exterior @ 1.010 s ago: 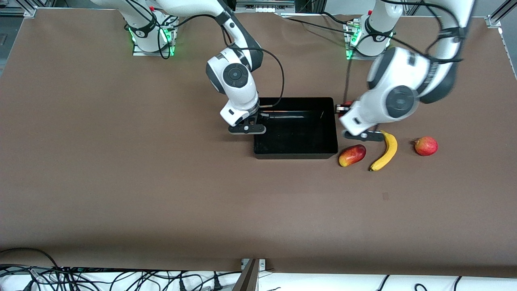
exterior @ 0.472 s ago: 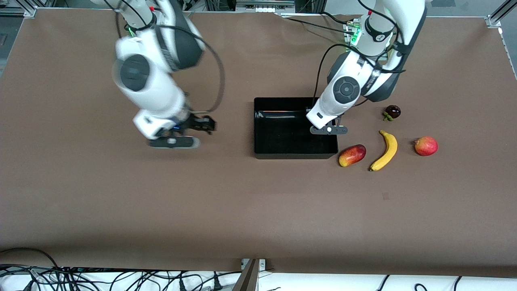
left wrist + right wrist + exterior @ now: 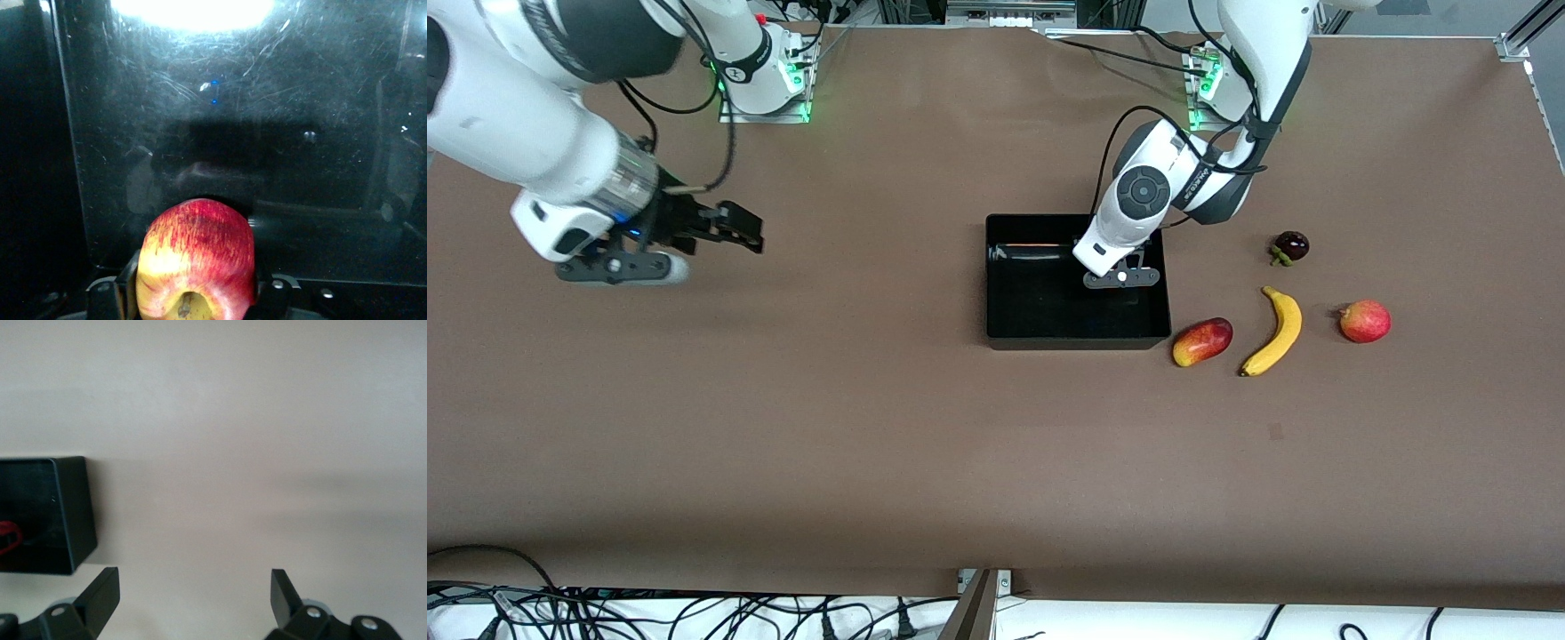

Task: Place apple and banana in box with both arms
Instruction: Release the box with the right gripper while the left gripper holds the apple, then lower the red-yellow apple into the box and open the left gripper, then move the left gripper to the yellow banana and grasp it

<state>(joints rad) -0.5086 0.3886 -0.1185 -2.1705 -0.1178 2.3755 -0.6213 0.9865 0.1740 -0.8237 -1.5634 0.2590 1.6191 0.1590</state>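
Observation:
My left gripper (image 3: 1121, 277) hangs over the black box (image 3: 1076, 342) and is shut on the apple (image 3: 197, 257), red with a yellow streaked patch. The left wrist view shows the apple between the fingers, above the box's glossy floor (image 3: 267, 133). In the front view the arm hides the apple. The banana (image 3: 1273, 331) lies on the table beside the box, toward the left arm's end. My right gripper (image 3: 738, 229) is open and empty over bare table toward the right arm's end, its jaws wide apart in the right wrist view (image 3: 193, 583), where a corner of the box (image 3: 70, 513) shows.
A red-and-yellow mango-like fruit (image 3: 1202, 341) lies between the box and the banana. A round pinkish-red fruit (image 3: 1365, 321) lies past the banana toward the left arm's end. A small dark fruit (image 3: 1290, 246) sits farther from the front camera than the banana.
My left gripper has moved from beside the banana to over the box. My right arm has swung away from the box toward its own end of the table.

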